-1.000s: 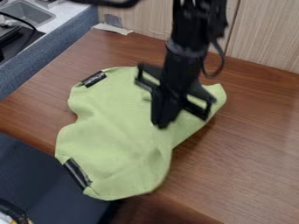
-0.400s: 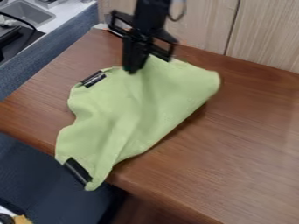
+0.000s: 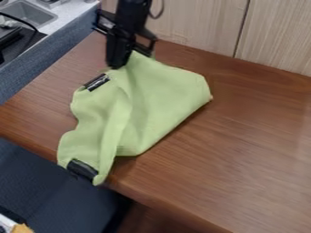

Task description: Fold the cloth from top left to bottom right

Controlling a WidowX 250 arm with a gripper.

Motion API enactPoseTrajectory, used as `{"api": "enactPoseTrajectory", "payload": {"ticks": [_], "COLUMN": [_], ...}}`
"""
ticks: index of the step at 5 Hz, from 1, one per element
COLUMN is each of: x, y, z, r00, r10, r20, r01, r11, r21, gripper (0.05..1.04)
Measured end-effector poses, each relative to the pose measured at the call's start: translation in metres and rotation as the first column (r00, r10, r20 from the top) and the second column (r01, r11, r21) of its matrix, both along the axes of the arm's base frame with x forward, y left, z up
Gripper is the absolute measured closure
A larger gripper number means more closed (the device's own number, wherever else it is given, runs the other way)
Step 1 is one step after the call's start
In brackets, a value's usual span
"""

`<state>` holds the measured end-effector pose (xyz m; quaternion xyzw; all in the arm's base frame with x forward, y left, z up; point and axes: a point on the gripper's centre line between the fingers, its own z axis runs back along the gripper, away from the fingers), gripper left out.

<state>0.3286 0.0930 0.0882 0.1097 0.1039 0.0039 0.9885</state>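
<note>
On the left half of the table (image 3: 255,136) lies the cloth (image 3: 161,98), pale green and partly doubled on itself. Its top rises to a peak by the gripper (image 3: 121,65), and from there a long raised fold slants down through the middle to the lower tip. The right side bulges out into a rounded corner, with a dark shadow under its lower edge. The left side runs in a wavy line, and the lower end reaches the table's near edge, its tip poking slightly over it.

Two black tabs sit on the left part of the cloth: the upper tab (image 3: 97,82) just below the gripper, the lower tab (image 3: 82,169) (bent a little, by the look of it) at the bottom end.

The gripper hangs down over the cloth's top, below the black arm (image 3: 132,11) that comes in from the top edge, left of centre. Its jaws are narrow, pinching the cloth near the peak. A cable (image 3: 160,12) loops beside the arm.

Behind the table stands a pale wood-grain wall (image 3: 200,29). At the upper left are a grey sink (image 3: 33,16) and a light counter (image 3: 76,9), with a blue panel (image 3: 61,38) along the side.
</note>
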Motion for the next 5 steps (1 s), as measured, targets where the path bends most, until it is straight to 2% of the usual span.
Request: {"api": "enactPoseTrajectory", "payload": {"ticks": [2, 4, 5], "x": [-0.004, -0.010, -0.009], "y": [0.047, 0.065, 0.066], "z": [-0.029, -0.057, -0.055], "r00": [0.997, 0.990, 0.989], "r10": [0.052, 0.056, 0.067], "r20": [-0.061, -0.129, -0.128], "r01": [-0.051, -0.050, -0.060], "r11": [0.998, 0.998, 0.997], "r21": [0.023, 0.046, 0.055], "gripper": [1.029, 1.008, 0.862]}}
